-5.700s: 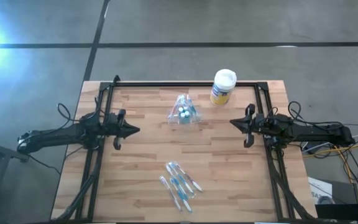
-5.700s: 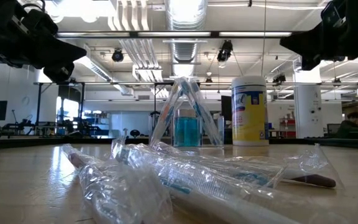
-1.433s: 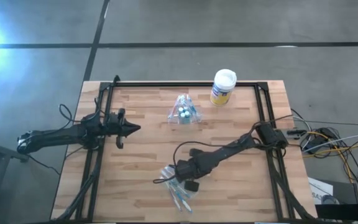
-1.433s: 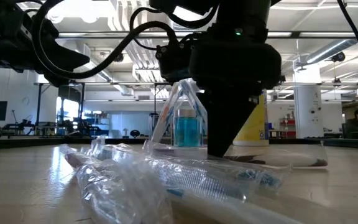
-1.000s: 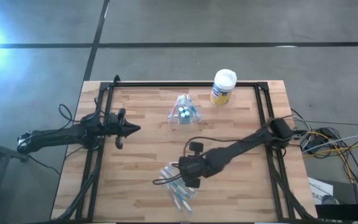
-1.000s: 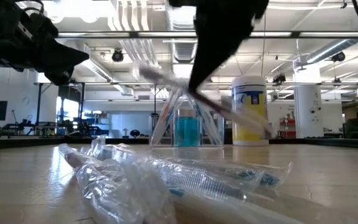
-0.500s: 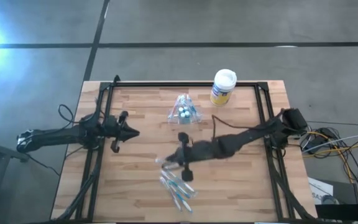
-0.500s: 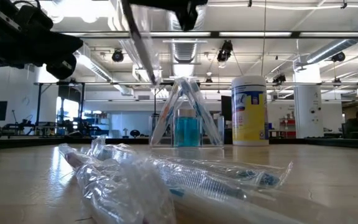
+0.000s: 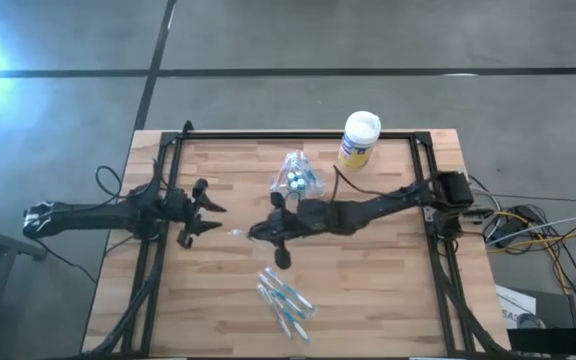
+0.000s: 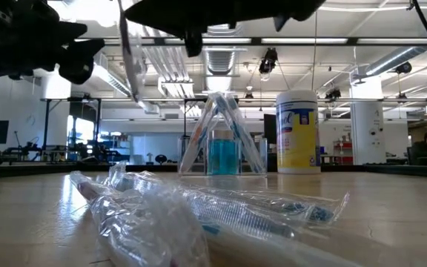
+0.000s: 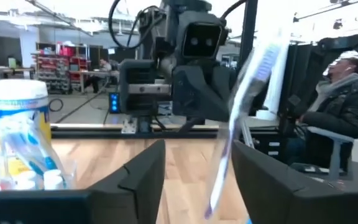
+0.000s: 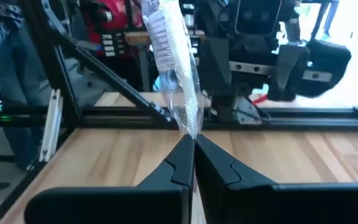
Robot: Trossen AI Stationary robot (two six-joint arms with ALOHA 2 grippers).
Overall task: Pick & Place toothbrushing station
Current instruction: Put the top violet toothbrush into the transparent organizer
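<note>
bright overhead glare, blurred wrist views

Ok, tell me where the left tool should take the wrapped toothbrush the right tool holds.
Probably the free shaft of the wrapped toothbrush, below the bristle head, approached from the left tool's own side: the right tool pinches only the middle, leaving the rest clear.
</note>
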